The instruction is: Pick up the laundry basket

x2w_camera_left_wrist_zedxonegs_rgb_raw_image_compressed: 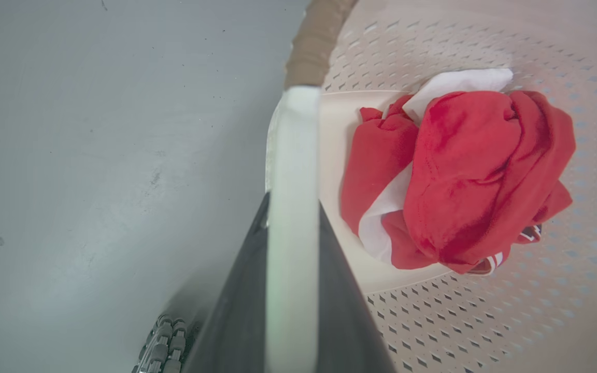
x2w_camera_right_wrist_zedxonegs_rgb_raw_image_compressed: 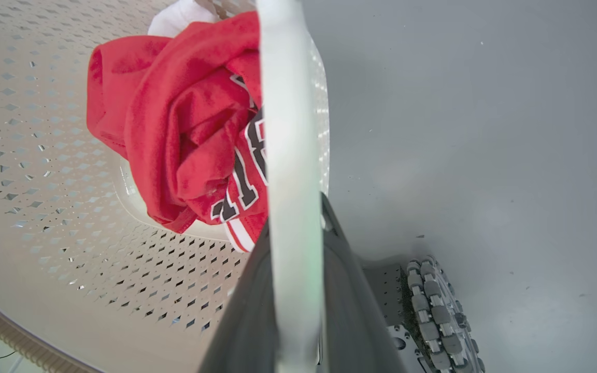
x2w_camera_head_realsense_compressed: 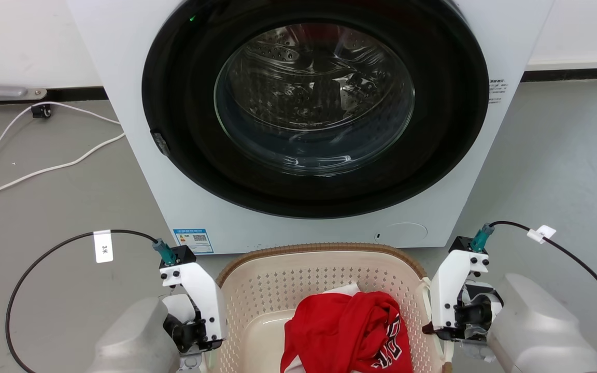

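Laundry basket (x2w_camera_head_realsense_compressed: 319,247), near end off-frame

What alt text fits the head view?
Cream laundry basket holding a red garment, in front of a white washer with its door shut. The left gripper and right gripper flank the basket's sides.
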Controlling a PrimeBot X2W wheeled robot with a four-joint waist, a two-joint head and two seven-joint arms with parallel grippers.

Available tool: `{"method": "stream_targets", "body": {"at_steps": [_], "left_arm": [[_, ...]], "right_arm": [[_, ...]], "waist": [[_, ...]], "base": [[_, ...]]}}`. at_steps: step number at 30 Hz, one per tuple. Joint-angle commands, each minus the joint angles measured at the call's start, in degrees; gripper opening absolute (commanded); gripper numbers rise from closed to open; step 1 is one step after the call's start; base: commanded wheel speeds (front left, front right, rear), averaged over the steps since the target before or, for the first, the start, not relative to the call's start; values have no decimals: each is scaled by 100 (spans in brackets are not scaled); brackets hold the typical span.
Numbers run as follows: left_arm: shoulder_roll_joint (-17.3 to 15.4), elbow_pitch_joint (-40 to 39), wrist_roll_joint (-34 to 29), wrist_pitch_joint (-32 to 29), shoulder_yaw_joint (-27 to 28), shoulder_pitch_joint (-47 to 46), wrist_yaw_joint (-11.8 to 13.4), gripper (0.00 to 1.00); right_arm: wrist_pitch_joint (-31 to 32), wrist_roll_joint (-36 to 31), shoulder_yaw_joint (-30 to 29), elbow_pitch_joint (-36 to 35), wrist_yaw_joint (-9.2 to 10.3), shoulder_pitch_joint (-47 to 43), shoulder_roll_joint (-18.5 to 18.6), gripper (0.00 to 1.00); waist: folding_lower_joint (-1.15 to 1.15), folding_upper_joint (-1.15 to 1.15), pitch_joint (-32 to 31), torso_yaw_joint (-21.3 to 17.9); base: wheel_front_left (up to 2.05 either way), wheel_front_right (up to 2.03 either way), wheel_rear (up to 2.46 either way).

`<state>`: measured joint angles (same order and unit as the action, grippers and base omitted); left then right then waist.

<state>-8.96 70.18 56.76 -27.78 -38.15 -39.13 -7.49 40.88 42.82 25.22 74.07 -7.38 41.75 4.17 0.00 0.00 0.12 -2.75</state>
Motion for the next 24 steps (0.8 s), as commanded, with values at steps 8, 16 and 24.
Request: {"method": "stream_targets", "body": {"at_steps": [8, 16, 24], "left_arm": [[7, 18, 117, 32, -62, -34, 2, 0], [19, 46, 196, 30, -118, -49, 2, 0], [12, 55, 260, 63, -176, -50, 2, 0]], "right_arm": [[-25, -112, -156, -32, -21, -48, -84, 0], [-34, -204, -265, -32, -21, -52, -90, 0], [-7, -318, -371, -32, -21, -59, -103, 0]], "waist": [[0, 0, -14, -19], [0, 0, -21, -7], [0, 0, -36, 2]], "base": [[0, 0, 0], [0, 0, 0], [0, 0, 0]]}}
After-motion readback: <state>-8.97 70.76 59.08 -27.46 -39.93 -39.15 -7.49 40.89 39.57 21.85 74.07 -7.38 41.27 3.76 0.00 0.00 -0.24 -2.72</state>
